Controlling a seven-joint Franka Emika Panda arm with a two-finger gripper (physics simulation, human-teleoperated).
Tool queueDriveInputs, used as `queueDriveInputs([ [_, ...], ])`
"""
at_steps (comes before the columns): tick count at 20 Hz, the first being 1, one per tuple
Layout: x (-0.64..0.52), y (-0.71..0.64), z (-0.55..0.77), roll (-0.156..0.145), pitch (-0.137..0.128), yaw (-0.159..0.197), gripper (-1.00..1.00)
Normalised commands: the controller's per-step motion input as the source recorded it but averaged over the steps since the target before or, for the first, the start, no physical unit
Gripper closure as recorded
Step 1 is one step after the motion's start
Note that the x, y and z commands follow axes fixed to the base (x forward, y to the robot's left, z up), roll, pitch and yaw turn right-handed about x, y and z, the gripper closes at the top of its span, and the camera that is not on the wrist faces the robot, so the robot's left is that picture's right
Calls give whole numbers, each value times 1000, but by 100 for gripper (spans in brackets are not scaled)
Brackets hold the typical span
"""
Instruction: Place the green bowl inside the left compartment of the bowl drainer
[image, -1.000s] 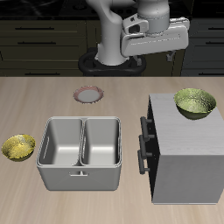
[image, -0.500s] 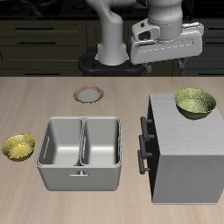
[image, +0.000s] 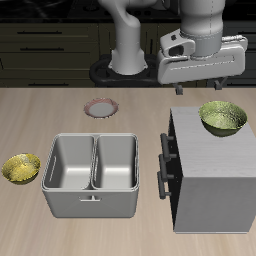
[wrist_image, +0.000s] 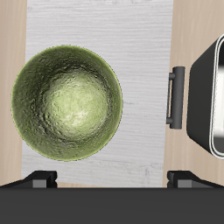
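step: approach, nothing grasped | gripper (image: 203, 88) high above green bowl (image: 223, 117), fingers look apart, though only their tips show in wrist view | green bowl sits atop grey cabinet (image: 205, 180), off the table | bowl drainer (image: 92, 207) beside cabinet, left compartment (image: 69, 162) empty | next: descend, pinch bowl rim, lift across.

Glossy white arm segments (image: 128, 40), light grey boxy wrist head (image: 200, 58), dark round base (image: 125, 72)
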Motion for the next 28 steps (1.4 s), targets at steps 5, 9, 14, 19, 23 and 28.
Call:
queueDriveInputs([
  [5, 288, 61, -37, -2, 20, -34, -100],
  [9, 169, 83, -65, 4, 18, -25, -100],
  [14, 91, -9, -87, -3, 14, -13, -100],
  [19, 12, -41, -248, -3, 29, 4, -100],
  [23, -10, -126, -476, -16, 77, -14, -100],
  [28, -82, -58, -290, 17, 52, -23, -100],
])
